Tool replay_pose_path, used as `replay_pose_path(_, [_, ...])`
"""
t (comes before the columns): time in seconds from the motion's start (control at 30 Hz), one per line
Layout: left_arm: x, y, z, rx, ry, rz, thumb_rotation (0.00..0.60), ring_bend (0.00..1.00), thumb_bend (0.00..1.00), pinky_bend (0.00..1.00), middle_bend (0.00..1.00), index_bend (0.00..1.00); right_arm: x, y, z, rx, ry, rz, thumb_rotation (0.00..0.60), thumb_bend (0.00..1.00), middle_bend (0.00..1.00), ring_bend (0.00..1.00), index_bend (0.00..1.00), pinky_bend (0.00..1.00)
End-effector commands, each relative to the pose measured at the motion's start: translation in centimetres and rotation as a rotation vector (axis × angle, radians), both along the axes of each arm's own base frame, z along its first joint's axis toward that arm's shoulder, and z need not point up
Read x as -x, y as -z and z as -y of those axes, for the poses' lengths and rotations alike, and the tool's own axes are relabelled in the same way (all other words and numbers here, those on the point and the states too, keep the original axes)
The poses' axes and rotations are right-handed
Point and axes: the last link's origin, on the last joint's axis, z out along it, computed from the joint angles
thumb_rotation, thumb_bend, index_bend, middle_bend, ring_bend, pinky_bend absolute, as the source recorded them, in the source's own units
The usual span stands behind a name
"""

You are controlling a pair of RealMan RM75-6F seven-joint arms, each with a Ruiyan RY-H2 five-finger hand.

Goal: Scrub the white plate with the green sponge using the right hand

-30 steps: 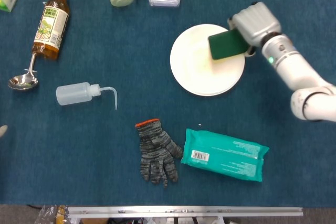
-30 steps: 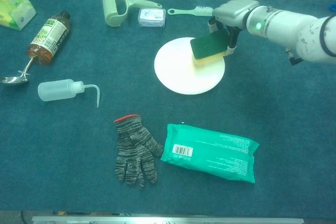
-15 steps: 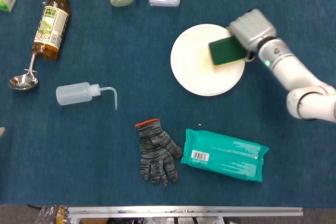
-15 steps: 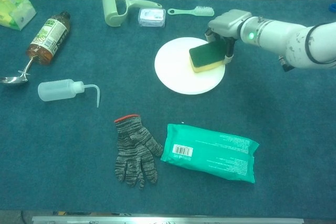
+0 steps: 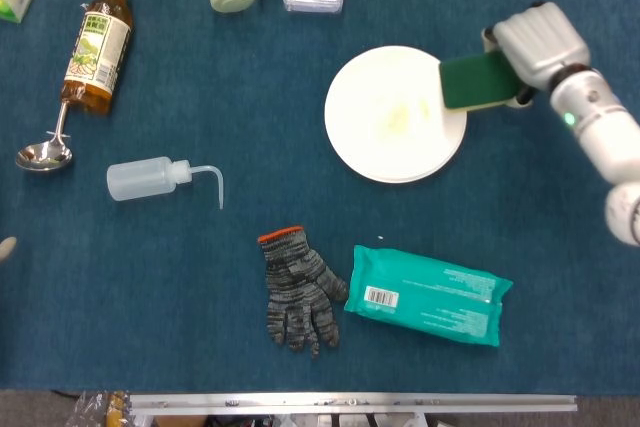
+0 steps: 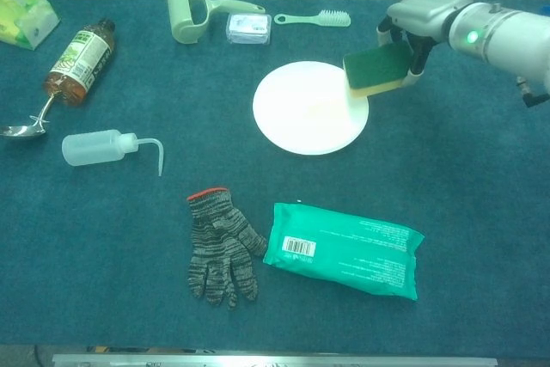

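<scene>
Sponge (image 5: 476,81) hides right hand (image 5: 537,40) fingers, overlapping plate (image 5: 390,117) rim

Head view looks straight down on the table (image 5: 200,247) from above. Chest view sits lower at the near edge, angled forward. Both share the whole tabletop.

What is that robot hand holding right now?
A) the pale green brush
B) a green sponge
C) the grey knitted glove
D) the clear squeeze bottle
B: the right hand grips the green sponge at the right edge of the white plate.
</scene>
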Motion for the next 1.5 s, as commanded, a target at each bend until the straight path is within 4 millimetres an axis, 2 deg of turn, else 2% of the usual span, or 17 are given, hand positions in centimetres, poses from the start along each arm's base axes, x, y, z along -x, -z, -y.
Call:
replay_pose_path(0.03, [-0.1,0.0,0.0,0.002,0.002,0.0,0.6,0.0,0.0,0.04,0.0,0.05,1.1,-2.9,-2.8,0.03,-0.009,0.045,0.6,0.09,0.63,0.51,0.43,0.25])
replay_pose_path(0.23, [-0.4,0.0,-0.3,0.004,0.016,0.001,0.6,0.0,0.0,0.04,0.0,0.05,3.4,-5.1,-7.4,0.024,-0.002,0.035,0.6,0.08,0.63,0.51,0.43,0.25])
replay_pose_path(0.37, [-0.8,0.2,-0.6,0.008,0.029,0.001,0.6,0.0,0.0,0.04,0.0,0.05,5.0,-5.8,-10.2,0.023,0.012,0.034,0.6,0.08,0.63,0.51,0.43,0.25])
replay_pose_path(0.57, [-1.3,0.3,-1.0,0.014,0.038,-0.002,0.6,0.0,0.0,0.04,0.0,0.05,7.9,-5.6,-14.2,-0.003,0.039,0.01,0.6,0.08,0.63,0.51,0.43,0.25])
replay_pose_path(0.67, [-1.4,0.4,-1.1,0.018,0.042,-0.001,0.6,0.0,0.0,0.04,0.0,0.05,9.3,-5.1,-15.3,-0.024,0.07,-0.006,0.6,0.08,0.63,0.51,0.43,0.25])
replay_pose_path(0.8, [-1.5,0.7,-1.1,0.025,0.042,0.0,0.6,0.0,0.0,0.04,0.0,0.05,10.7,-4.5,-15.7,-0.045,0.116,-0.014,0.6,0.08,0.63,0.51,0.43,0.25])
replay_pose_path(0.87, [-1.5,0.7,-1.1,0.026,0.041,0.001,0.6,0.0,0.0,0.04,0.0,0.05,11.4,-4.2,-15.8,-0.069,0.148,-0.024,0.6,0.03,0.58,0.48,0.42,0.25])
replay_pose_path(0.97, [-1.4,0.7,-1.1,0.025,0.034,0.001,0.6,0.0,0.0,0.04,0.0,0.05,11.9,-4.0,-15.7,-0.112,0.203,-0.042,0.6,0.0,0.4,0.33,0.23,0.25])
replay_pose_path(1.0, [-1.3,0.7,-1.0,0.024,0.033,0.002,0.6,0.0,0.0,0.04,0.0,0.05,12.0,-3.9,-15.7,-0.122,0.216,-0.048,0.6,0.0,0.32,0.27,0.12,0.25])
replay_pose_path(1.07, [-1.2,0.7,-1.0,0.023,0.031,0.004,0.6,0.0,0.0,0.04,0.0,0.05,12.0,-3.8,-15.6,-0.133,0.236,-0.053,0.6,0.0,0.19,0.19,0.02,0.25])
replay_pose_path(1.23, [-1.0,0.7,-0.8,0.024,0.025,0.008,0.6,0.0,0.0,0.04,0.0,0.05,11.9,-4.0,-15.7,-0.136,0.272,-0.057,0.6,0.0,0.01,0.1,0.0,0.25])
replay_pose_path(1.4, [-1.1,0.7,-1.0,0.021,0.035,0.01,0.6,0.0,0.0,0.04,0.0,0.05,11.2,-4.9,-15.8,-0.098,0.296,-0.012,0.6,0.0,0.0,0.08,0.0,0.25])
replay_pose_path(1.5, [-1.6,0.5,-1.2,0.008,0.059,0.008,0.6,0.0,0.0,0.04,0.0,0.05,10.4,-6.2,-15.8,-0.016,0.264,0.051,0.6,0.0,0.0,0.08,0.0,0.26])
